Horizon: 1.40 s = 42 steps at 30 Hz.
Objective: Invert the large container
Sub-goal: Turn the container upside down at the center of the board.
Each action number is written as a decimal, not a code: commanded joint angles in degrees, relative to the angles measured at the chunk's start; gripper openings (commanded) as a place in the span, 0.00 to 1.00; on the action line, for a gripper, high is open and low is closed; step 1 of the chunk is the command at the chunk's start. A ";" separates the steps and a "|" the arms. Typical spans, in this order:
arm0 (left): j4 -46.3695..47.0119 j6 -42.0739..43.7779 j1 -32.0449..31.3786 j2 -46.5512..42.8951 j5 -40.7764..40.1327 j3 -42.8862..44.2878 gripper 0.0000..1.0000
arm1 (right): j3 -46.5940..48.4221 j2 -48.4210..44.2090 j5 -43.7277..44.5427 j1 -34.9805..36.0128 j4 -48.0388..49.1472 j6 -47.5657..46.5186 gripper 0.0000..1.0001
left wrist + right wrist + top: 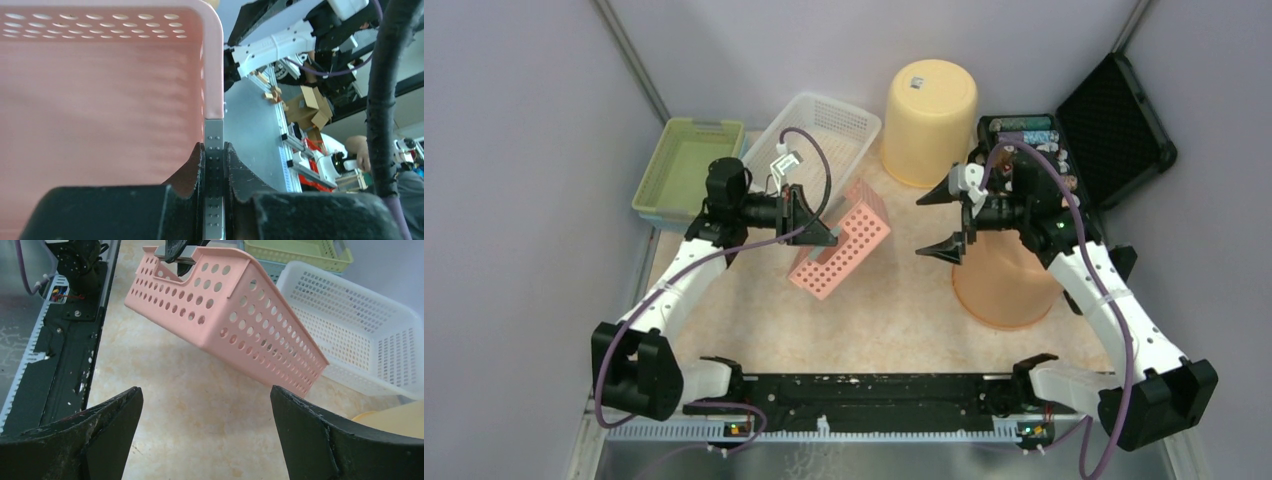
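The large container is a pink perforated basket (849, 240), and it hangs tilted on its side above the middle of the table. In the right wrist view its holed wall (235, 315) slopes down to the right, toward the white basket. My left gripper (828, 234) is shut on the basket's rim, pinching a grey riveted strip (214, 145) across the handle gap. The left wrist view looks along the pink inner wall (100, 100). My right gripper (924, 228) hovers to the basket's right, wide open and apart from it. Only bare table shows between its fingers (206, 390).
A white mesh basket (824, 135) and a green basket (682, 165) stand at the back left. A yellow bucket (929, 120) stands upside down at the back. An orange bucket (1004, 290) sits under the right arm. An open black case (1114, 130) is at the back right.
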 commanded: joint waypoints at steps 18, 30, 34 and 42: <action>25.47 -45.38 3.16 3.38 -15.11 -3.29 0.00 | 2.40 3.20 9.56 0.57 16.86 22.47 0.99; 33.04 -51.96 7.64 8.23 -16.33 -5.73 0.00 | 2.38 4.70 14.90 0.57 17.88 25.65 0.99; 30.33 -49.76 10.35 9.28 -16.48 -5.89 0.00 | 2.22 5.34 15.30 0.57 18.83 26.54 0.99; 23.50 -44.99 14.39 9.96 -16.84 -4.54 0.00 | 1.69 5.72 15.78 0.57 19.39 26.65 0.99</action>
